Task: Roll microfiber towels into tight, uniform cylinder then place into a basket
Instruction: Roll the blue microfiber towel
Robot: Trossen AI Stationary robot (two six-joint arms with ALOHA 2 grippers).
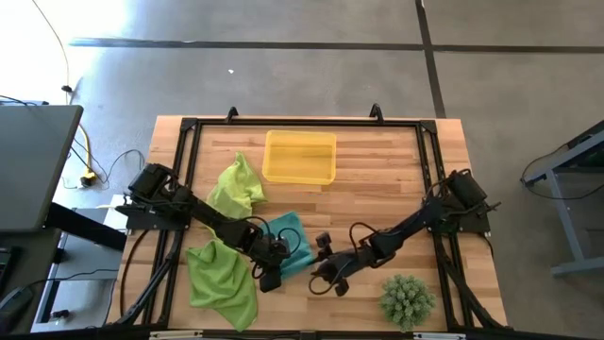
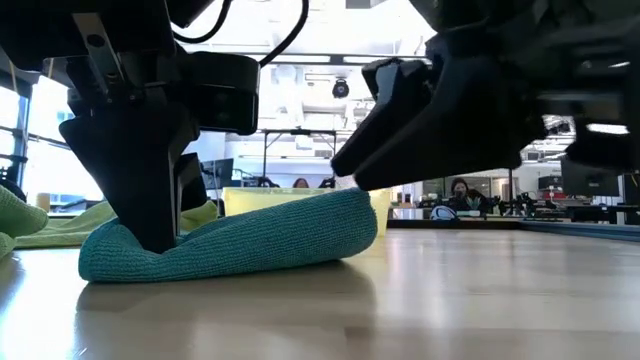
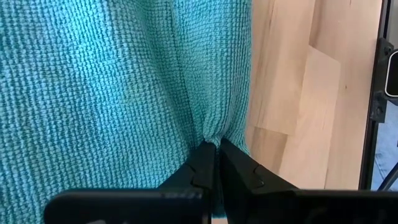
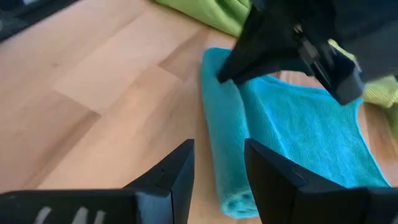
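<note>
On the wooden surface there are three microfiber towels: one teal towel and two lime-green towels. The first lime-green towel lies crumpled beside the left wall of the basket, and the second lime-green towel lies spread near the front left corner of the surface. There is one basket, a shallow yellow tray, at the far middle of the surface, and no towel is in it. One spiky green plant stands near the front right corner, well apart from the towels.

The teal towel lies at the front middle, between the two arms. In the low view it is partly rolled, with a thicker rounded end toward the right arm and a flatter end under the left arm.

The left gripper is pressed down on the teal towel with its fingers closed together, pinching a fold of the cloth. The right gripper is just beside the rolled edge of the same towel. Its fingers stand moderately apart and hold nothing.

Two people sit in the room far behind the surface.
</note>
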